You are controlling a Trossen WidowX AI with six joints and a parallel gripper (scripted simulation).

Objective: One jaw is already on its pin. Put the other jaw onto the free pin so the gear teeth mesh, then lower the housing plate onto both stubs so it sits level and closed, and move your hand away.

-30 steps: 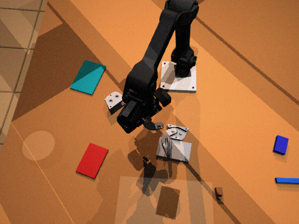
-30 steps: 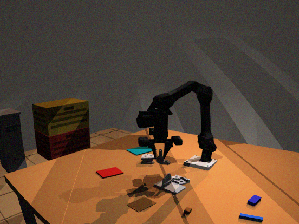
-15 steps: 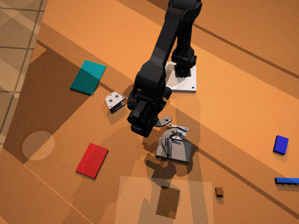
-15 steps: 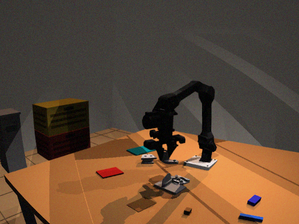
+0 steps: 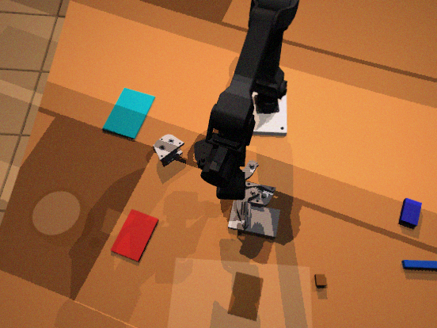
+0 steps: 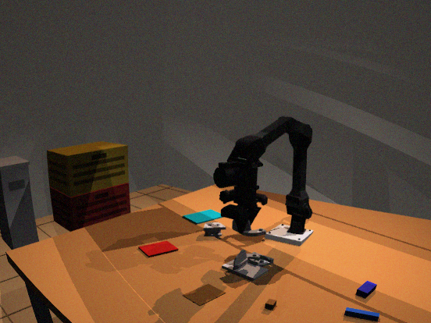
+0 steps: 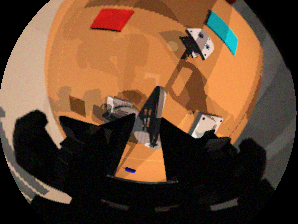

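Note:
My gripper (image 6: 243, 225) (image 7: 147, 117) is shut on the loose grey jaw (image 5: 252, 168) (image 6: 254, 233) (image 7: 158, 102). It holds the jaw above the table, behind the base in the exterior view; the arm hides my fingertips in the top view. The base (image 5: 270, 223) (image 6: 253, 273) stands on the table, with the mounted jaw (image 5: 244, 214) (image 6: 240, 259) at its left part. Its pin area is partly shadowed, and I cannot tell the free pin clearly. The housing plate (image 5: 171, 145) (image 6: 215, 225) (image 7: 201, 42), white with two holes, rests on a dark stand, apart from the base.
A cyan plate (image 5: 131, 114) (image 6: 203, 216) and a red plate (image 5: 135, 234) (image 6: 158, 248) lie left. A brown patch (image 5: 246, 295) lies in front. A small brown cube (image 5: 320, 280), a blue block (image 5: 411, 212) and a blue bar (image 5: 421, 265) lie right. My white mounting plate (image 5: 273, 127) is behind.

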